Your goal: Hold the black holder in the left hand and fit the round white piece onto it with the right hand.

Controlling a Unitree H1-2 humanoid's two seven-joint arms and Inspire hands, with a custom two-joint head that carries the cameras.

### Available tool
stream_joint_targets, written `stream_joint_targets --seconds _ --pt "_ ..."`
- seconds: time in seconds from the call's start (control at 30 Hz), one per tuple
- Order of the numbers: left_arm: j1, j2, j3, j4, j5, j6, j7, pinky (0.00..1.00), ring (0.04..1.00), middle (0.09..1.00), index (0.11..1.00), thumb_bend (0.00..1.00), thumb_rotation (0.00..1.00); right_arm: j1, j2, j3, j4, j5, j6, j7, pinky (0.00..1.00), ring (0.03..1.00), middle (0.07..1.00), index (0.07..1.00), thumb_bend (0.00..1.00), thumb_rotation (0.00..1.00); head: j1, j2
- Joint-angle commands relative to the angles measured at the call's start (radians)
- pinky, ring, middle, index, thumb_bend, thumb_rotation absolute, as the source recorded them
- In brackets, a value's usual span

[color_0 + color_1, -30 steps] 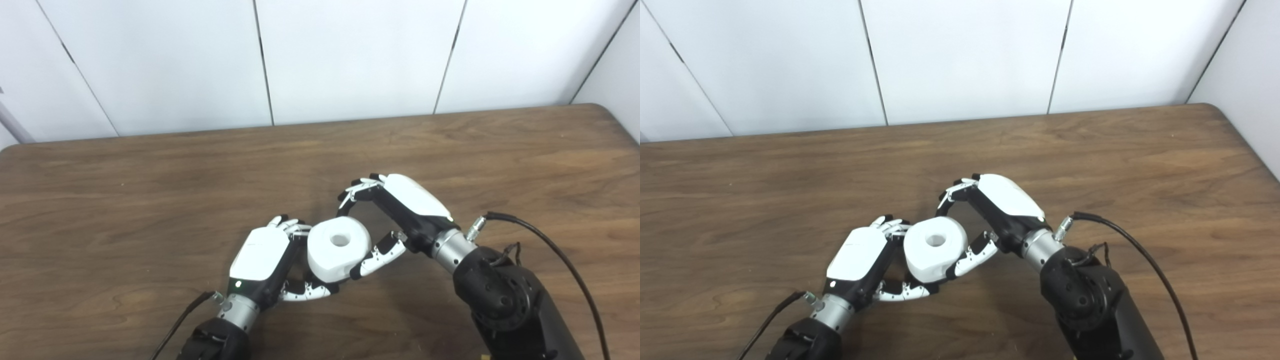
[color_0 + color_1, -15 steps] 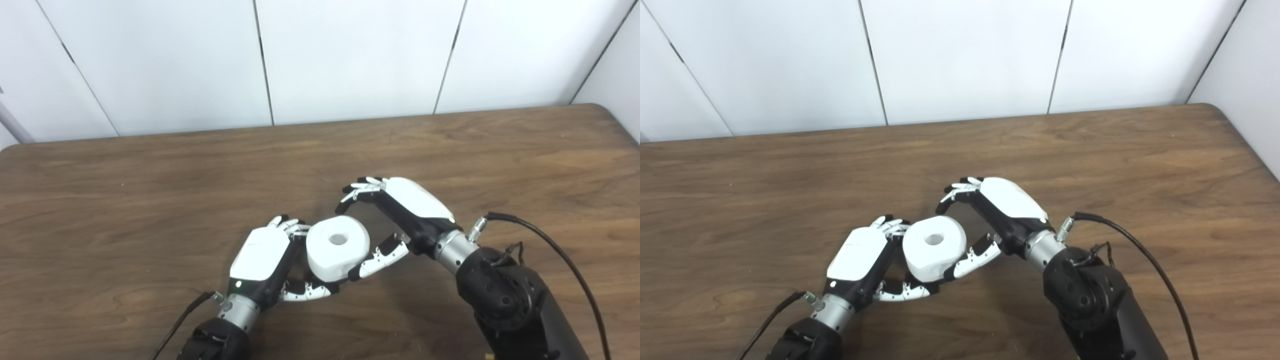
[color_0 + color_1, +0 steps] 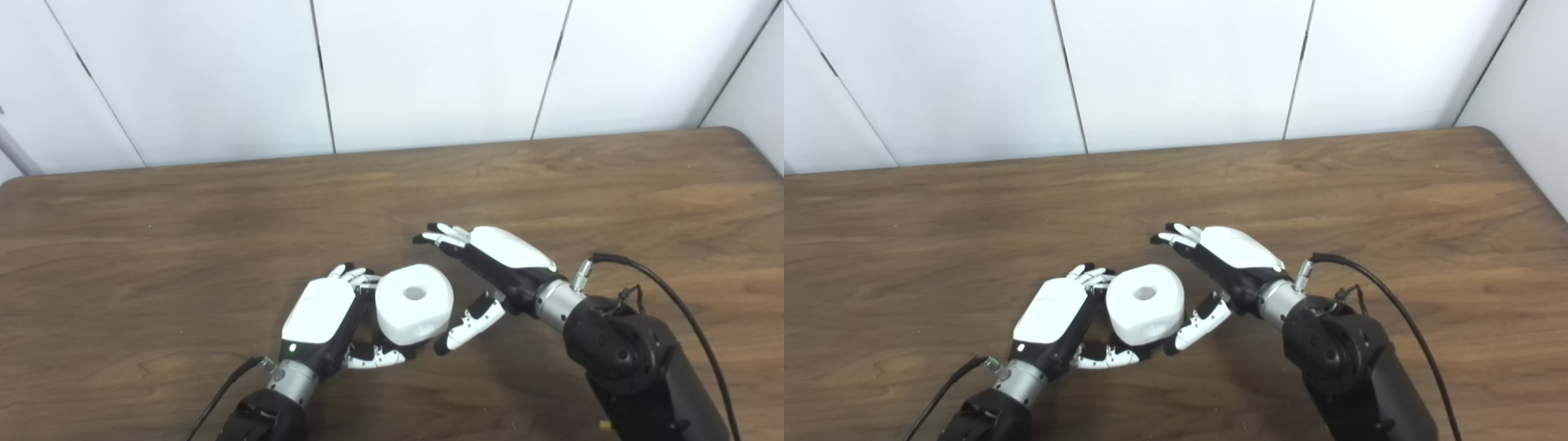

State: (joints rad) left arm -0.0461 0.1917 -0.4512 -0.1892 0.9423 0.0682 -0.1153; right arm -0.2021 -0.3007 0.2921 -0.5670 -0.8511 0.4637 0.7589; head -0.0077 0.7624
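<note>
The round white piece (image 3: 414, 302) with a hole in its top sits low over the wooden table (image 3: 184, 233), cradled by my left hand (image 3: 324, 318). Its fingers curl behind the piece and its thumb (image 3: 373, 357) runs under the front. The black holder is hidden beneath the piece and inside that hand; only dark bits show there. My right hand (image 3: 490, 269) is open to the right of the piece, fingers stretched out flat. Its thumb (image 3: 468, 321) hangs just off the piece's lower right side, with a small gap.
A black cable (image 3: 667, 300) loops from my right wrist over the table at the right. White wall panels (image 3: 429, 67) stand behind the far edge. The table's right rear corner (image 3: 744, 138) is rounded.
My right hand has let go of the white piece: its fingers straightened and it drew down and right, away from the piece. The left hand and the piece stayed in place.
</note>
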Motion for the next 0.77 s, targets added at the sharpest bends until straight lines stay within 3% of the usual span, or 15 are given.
stream_joint_targets --seconds 0.0,0.3,0.7,0.73 --pt "-0.001 0.004 -0.019 0.025 0.017 0.002 -0.03 0.95 0.864 0.767 0.485 0.52 0.05 -0.035 -0.01 -0.026 -0.052 -0.005 0.003 0.01 1.0 1.0 1.0 0.937 1.0 0.31 0.0 0.001" --pt "0.004 0.006 -0.005 0.024 0.001 0.002 -0.023 0.95 0.865 0.765 0.485 0.52 0.05 -0.016 -0.039 -0.096 -0.096 -0.005 0.004 0.063 1.0 1.0 1.0 0.943 1.0 0.35 -0.004 -0.003" --pt "0.016 -0.007 0.028 -0.018 -0.018 0.046 -0.051 0.92 0.856 0.777 0.494 0.52 0.07 0.013 -0.03 -0.142 -0.098 0.03 0.002 0.04 1.0 1.0 1.0 0.935 1.0 0.36 0.004 -0.001" --pt "0.016 -0.008 0.033 -0.022 -0.03 0.048 -0.055 0.92 0.853 0.779 0.584 0.73 0.14 0.015 -0.029 -0.145 -0.098 0.035 0.002 0.038 1.0 1.0 1.0 0.936 1.0 0.36 0.007 0.0"
